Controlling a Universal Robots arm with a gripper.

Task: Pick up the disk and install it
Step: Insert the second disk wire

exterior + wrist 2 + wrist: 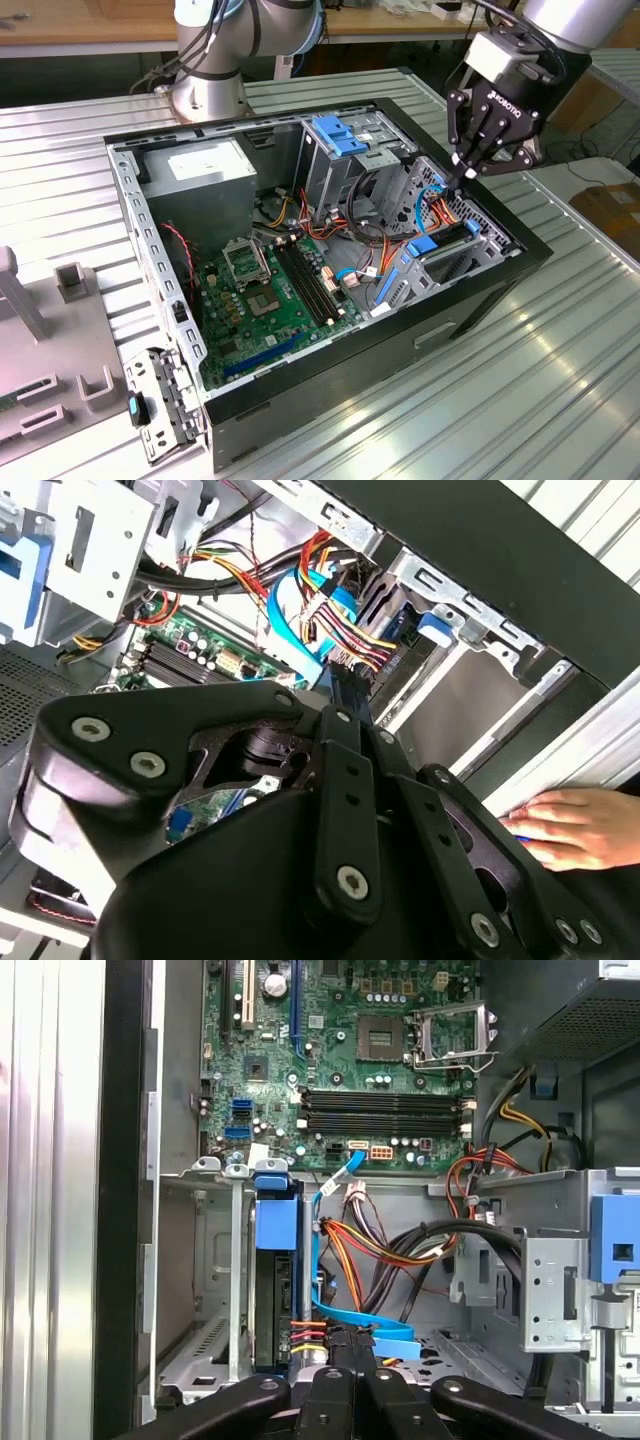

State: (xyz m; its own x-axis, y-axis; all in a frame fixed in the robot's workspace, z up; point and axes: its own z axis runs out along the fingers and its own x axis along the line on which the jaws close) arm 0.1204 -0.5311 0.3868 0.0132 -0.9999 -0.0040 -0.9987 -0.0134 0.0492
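Observation:
The disk [425, 245] sits on edge in the metal drive cage at the case's exterior-view right end, its blue rail tab showing. In the first wrist view the disk [272, 1300] is a dark slab under a blue tab, slotted in the bay. My gripper [462, 178] hangs just above the cage, fingers together and pointing down. In both wrist views the gripper [345, 1348] [345, 685] is shut, its tips at a black connector [312, 1338] with red, yellow and black wires at the disk's end. Whether it pinches the connector is unclear.
The open case [330, 370] lies on a ribbed metal table. Inside are the motherboard [265, 290], power supply [205, 180], a light-blue bracket [340, 135] and cable bundles [400, 1250]. A person's hand [575, 825] rests by the case rim. A grey fixture [60, 330] stands at the exterior view's left.

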